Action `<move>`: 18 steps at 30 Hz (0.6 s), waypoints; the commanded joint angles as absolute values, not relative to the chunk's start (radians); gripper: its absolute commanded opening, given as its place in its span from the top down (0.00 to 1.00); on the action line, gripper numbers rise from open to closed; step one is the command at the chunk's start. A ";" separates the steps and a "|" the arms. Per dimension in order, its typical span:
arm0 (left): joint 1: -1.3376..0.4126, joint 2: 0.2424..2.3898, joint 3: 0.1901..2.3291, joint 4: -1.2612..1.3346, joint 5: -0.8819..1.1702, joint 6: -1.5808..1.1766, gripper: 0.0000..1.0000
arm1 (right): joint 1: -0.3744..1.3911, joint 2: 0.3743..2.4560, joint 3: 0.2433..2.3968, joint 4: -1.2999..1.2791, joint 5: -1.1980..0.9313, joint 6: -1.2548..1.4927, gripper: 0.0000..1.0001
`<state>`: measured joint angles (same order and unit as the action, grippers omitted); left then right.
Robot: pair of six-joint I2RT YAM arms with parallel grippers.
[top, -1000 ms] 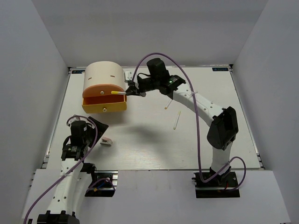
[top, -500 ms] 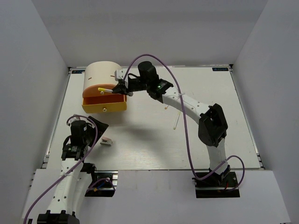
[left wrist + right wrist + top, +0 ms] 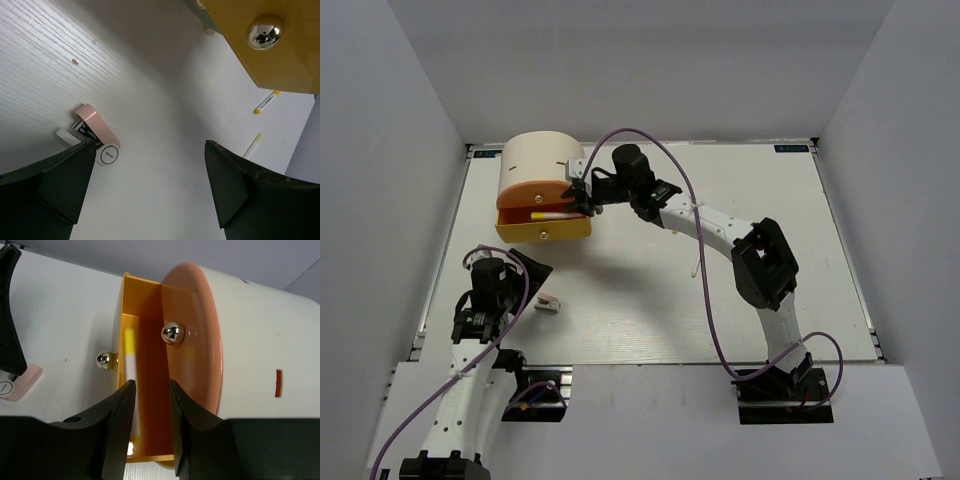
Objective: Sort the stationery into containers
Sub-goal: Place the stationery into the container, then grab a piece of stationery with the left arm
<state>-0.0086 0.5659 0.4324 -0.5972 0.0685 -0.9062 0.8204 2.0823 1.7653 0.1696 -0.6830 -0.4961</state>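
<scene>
White table (image 3: pixel 800 300), one drawer box (image 3: pixel 535 160), three pens (image 3: pixel 696 262), one stapler (image 3: pixel 548 303)

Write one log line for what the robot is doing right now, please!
right gripper: open above yellow drawer | pen: lying in drawer | left gripper: open, beside pink stapler

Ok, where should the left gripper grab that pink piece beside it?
Probably take the pink piece across its long sides, mid-length, from straight above: it lies flat and is longer than wide. The left gripper is open.
</scene>
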 commanded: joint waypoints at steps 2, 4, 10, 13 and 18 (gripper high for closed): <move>-0.003 0.563 0.430 -0.575 0.078 -0.897 0.00 | 0.822 2.069 1.750 0.253 -0.670 -0.494 0.59; -0.003 0.563 0.420 -0.575 0.078 -0.897 0.00 | 0.819 2.049 1.724 0.252 -0.673 -0.497 0.56; -0.003 0.572 0.420 -0.548 0.097 -0.897 0.00 | 0.813 1.954 1.666 0.258 -0.675 -0.486 0.60; -0.003 0.572 0.420 -0.499 0.133 -0.864 0.02 | 0.784 1.869 1.599 0.261 -0.653 -0.468 0.74; -0.012 0.572 0.388 -0.309 0.294 -0.779 0.23 | 0.732 1.705 1.452 0.236 -0.600 -0.442 1.00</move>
